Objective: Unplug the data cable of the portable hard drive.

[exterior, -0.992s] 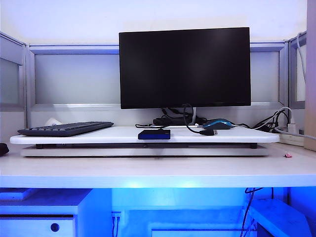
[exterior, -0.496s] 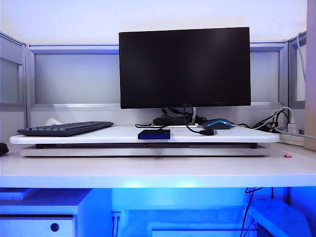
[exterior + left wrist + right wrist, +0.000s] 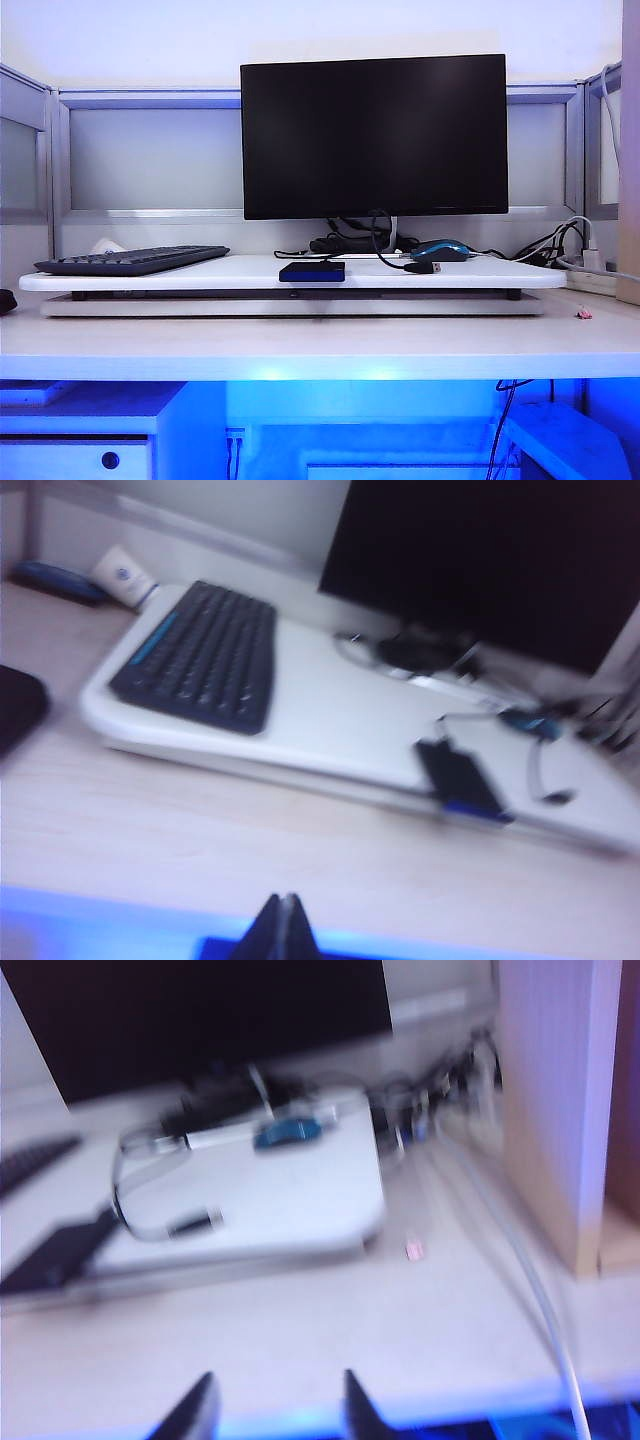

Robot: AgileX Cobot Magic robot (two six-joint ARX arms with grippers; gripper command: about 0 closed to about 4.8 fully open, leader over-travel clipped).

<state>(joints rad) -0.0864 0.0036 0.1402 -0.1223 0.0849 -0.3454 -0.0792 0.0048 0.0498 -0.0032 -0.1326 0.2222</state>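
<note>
Well apart: portable hard drive (image 3: 460,780), closed left end effector (image 3: 283,925).

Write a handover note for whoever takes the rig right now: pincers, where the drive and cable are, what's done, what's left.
Left pincer: shut, empty, high over the near desk edge, far from the work.
Right pincer: jaws apart, empty, also back at the near desk edge.
Portable hard drive: flat at the front edge of the white riser, below the monitor.
Data cable: loops up from the drive's rear; its free USB plug lies beside the blue mouse.
Done: nothing visible.
Left: hold the drive, pull the cable from it.
</note>
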